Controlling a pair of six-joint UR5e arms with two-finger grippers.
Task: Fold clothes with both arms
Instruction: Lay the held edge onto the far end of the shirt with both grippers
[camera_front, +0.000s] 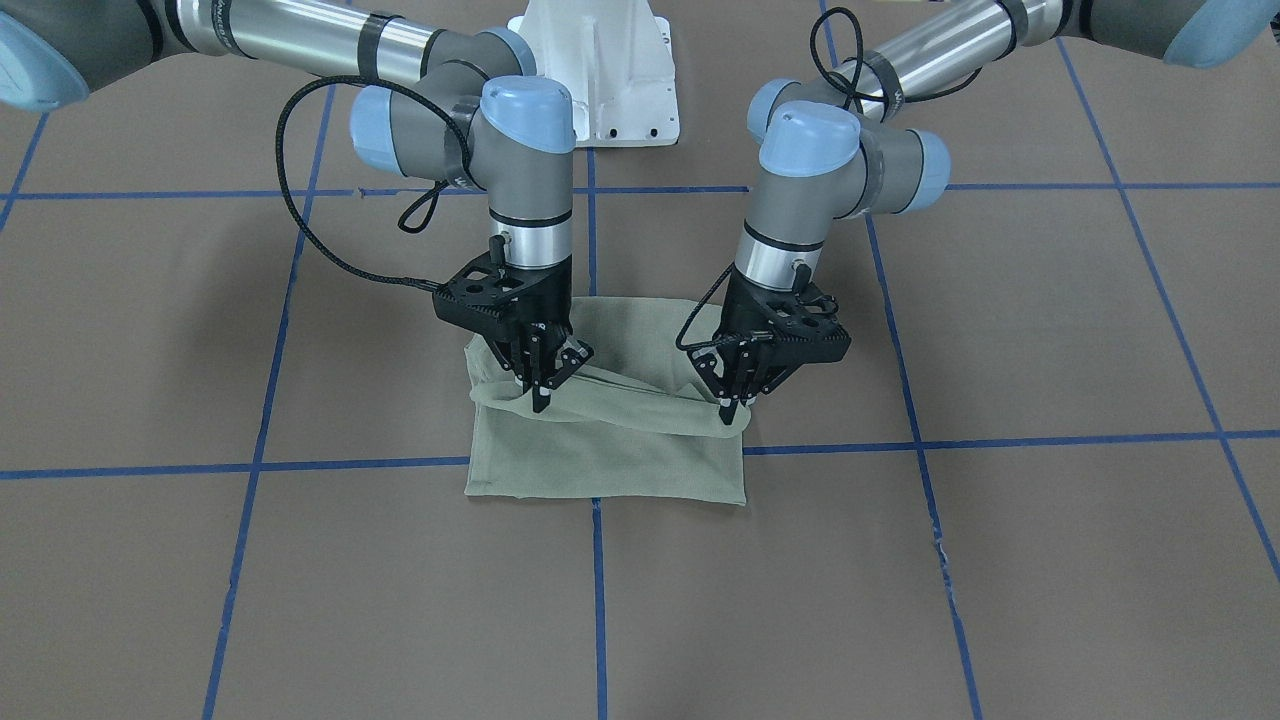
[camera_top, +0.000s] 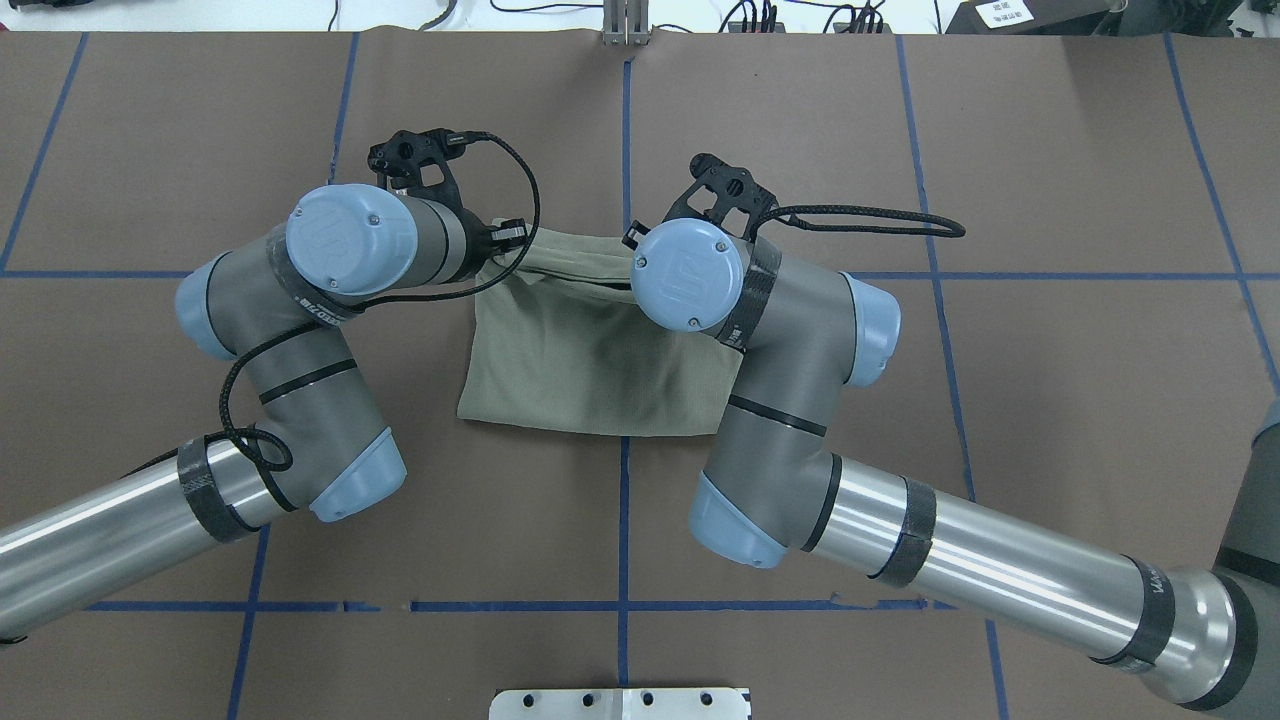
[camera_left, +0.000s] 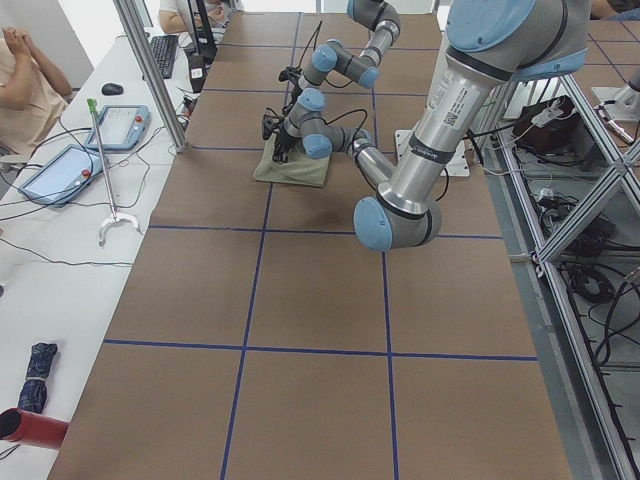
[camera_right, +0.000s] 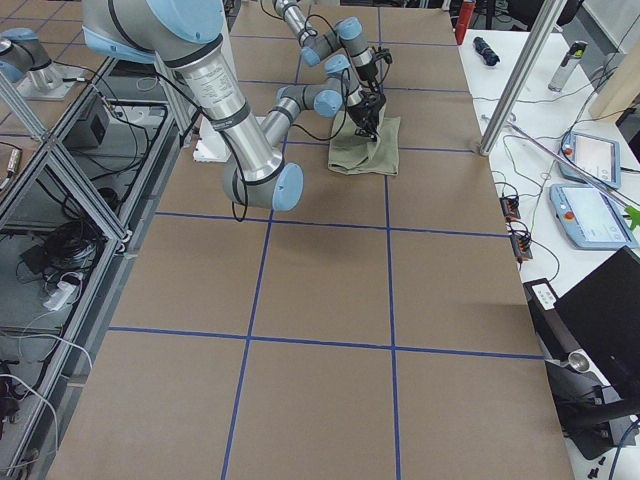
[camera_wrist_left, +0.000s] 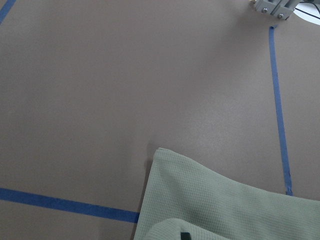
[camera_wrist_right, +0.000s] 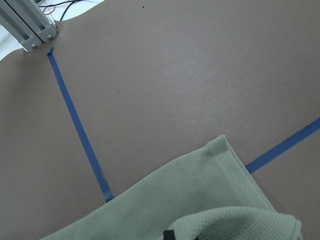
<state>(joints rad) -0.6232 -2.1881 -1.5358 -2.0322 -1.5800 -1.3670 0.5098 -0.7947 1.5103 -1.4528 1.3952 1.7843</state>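
Note:
The sage-green shirt lies folded into a rectangle at the table's middle; it also shows in the overhead view. My left gripper and my right gripper point down and are each shut on one end of a raised fold of the shirt, held just above the flat layer. The fold hangs as a roll between them. In the overhead view my right wrist hides most of its fingers. Each wrist view shows the cloth's corner on the table, left and right.
The white pedestal base stands behind the shirt. Blue tape lines cross the brown table. A side bench with tablets and a seated person runs along the far edge.

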